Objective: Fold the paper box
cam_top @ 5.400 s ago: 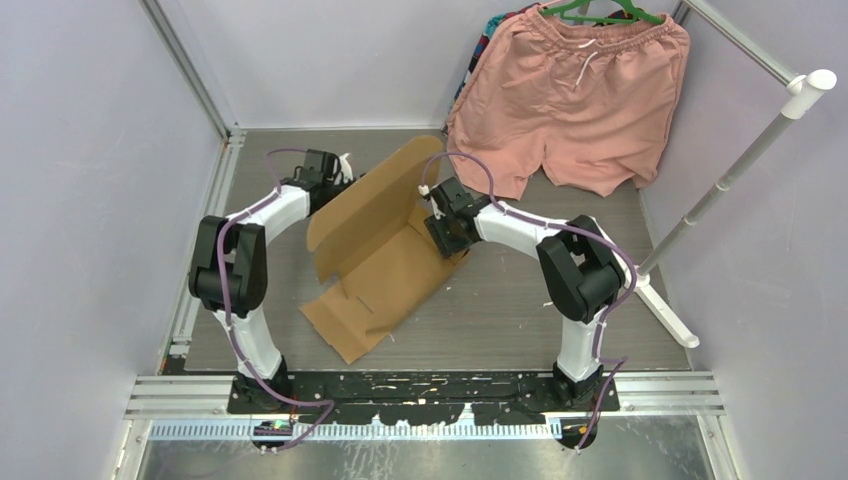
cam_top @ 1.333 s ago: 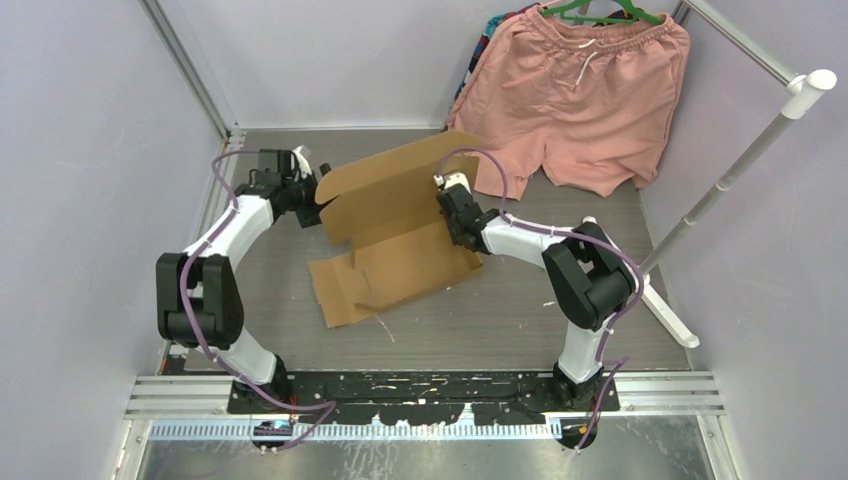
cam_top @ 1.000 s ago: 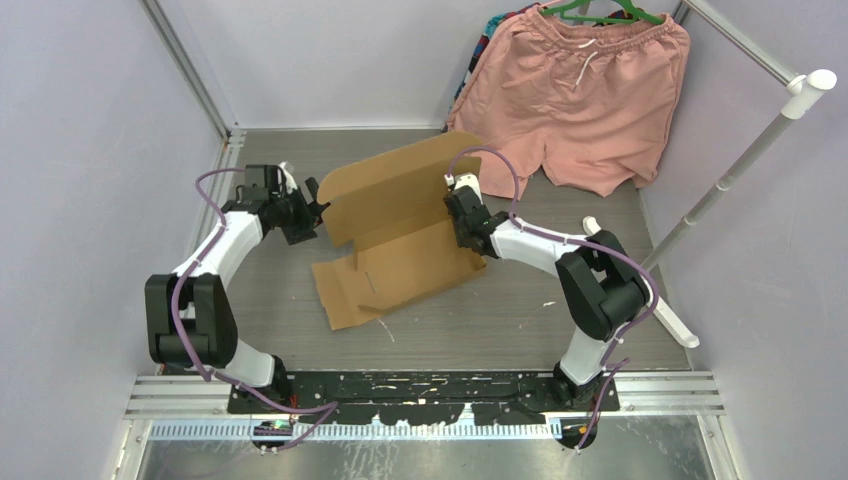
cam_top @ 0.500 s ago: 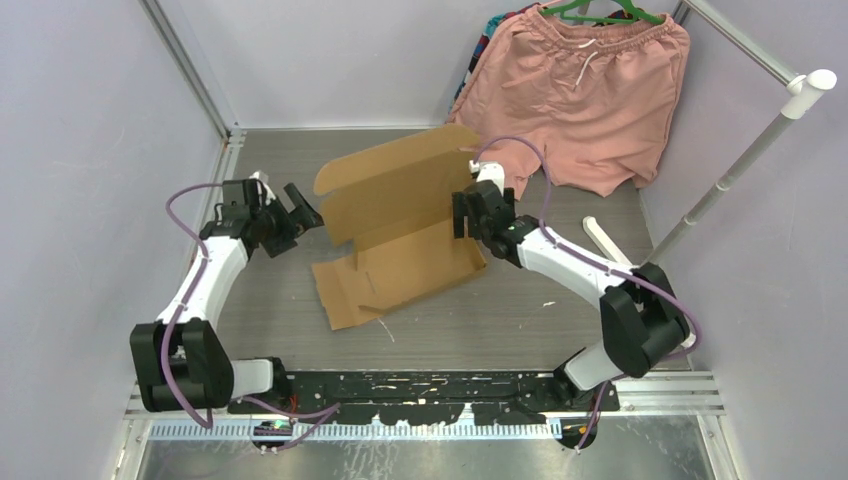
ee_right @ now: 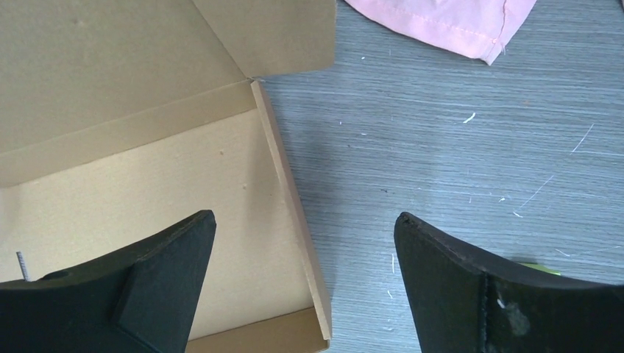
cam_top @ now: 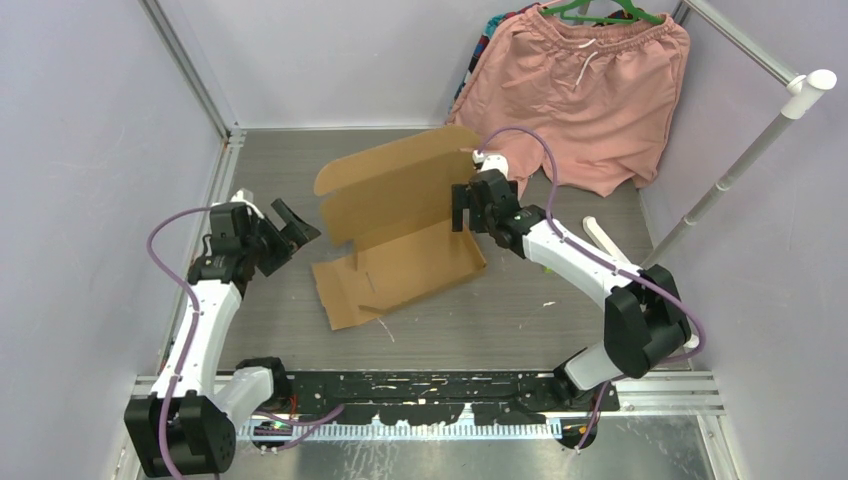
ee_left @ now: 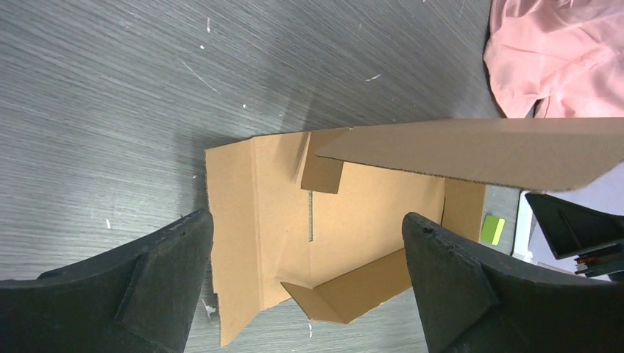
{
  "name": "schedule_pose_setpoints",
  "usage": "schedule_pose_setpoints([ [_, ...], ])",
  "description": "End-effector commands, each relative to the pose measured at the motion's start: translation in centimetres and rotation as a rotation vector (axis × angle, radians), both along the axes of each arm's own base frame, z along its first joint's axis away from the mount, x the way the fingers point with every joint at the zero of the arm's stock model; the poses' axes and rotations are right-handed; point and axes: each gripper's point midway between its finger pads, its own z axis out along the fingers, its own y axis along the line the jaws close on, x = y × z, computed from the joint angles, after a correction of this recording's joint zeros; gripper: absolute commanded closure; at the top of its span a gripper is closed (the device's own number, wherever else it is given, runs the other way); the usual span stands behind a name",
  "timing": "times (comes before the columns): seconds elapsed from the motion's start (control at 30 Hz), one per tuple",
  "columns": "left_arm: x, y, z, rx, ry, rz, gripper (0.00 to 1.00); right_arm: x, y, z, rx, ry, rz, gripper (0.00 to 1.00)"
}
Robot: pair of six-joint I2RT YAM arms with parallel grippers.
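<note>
The brown cardboard paper box (cam_top: 400,235) lies partly folded in the middle of the table, its big rear flap standing up and its near-left flap flat. In the left wrist view the box (ee_left: 353,220) shows its floor, a slot and a folded near wall. In the right wrist view its right wall (ee_right: 291,220) stands up. My left gripper (cam_top: 290,228) is open and empty, just left of the box and apart from it. My right gripper (cam_top: 463,205) is open and empty, above the box's right wall.
Pink shorts (cam_top: 580,95) hang on a green hanger at the back right. A white rack pole (cam_top: 740,165) and its foot (cam_top: 640,285) stand at the right. A small green-yellow tag (ee_left: 494,229) lies by the box's right side. Grey walls enclose the table.
Both grippers have let go of the box and pulled back. The left arm moved up and left, the right arm rose and shifted right. The box has turned and settled with its rear flap up.
</note>
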Motion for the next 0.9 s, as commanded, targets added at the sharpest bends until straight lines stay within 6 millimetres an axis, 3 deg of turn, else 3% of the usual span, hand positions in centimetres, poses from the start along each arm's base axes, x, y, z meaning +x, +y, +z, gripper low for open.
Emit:
schedule_pose_setpoints([
  [0.0,-0.9,0.5,-0.4,0.002,0.010,0.041,0.00,0.5,0.6,0.5,-0.012,0.000,0.030,0.06],
  [0.37,-2.6,-0.6,-2.6,-0.057,0.043,0.020,0.02,0.1,0.3,-2.7,-0.065,0.061,0.044,0.21],
  [0.53,-3.4,-1.0,-2.7,-0.083,0.037,0.017,0.06,0.4,0.5,-3.8,-0.090,0.081,0.060,0.29],
  [0.77,-4.0,-1.6,-1.9,-0.120,0.024,0.006,0.17,0.9,1.4,-5.3,-0.087,0.115,0.090,0.36],
  [0.87,-4.1,-1.8,-1.9,-0.129,0.029,0.003,0.30,1.0,1.6,-5.9,-0.086,0.128,0.090,0.39],
])
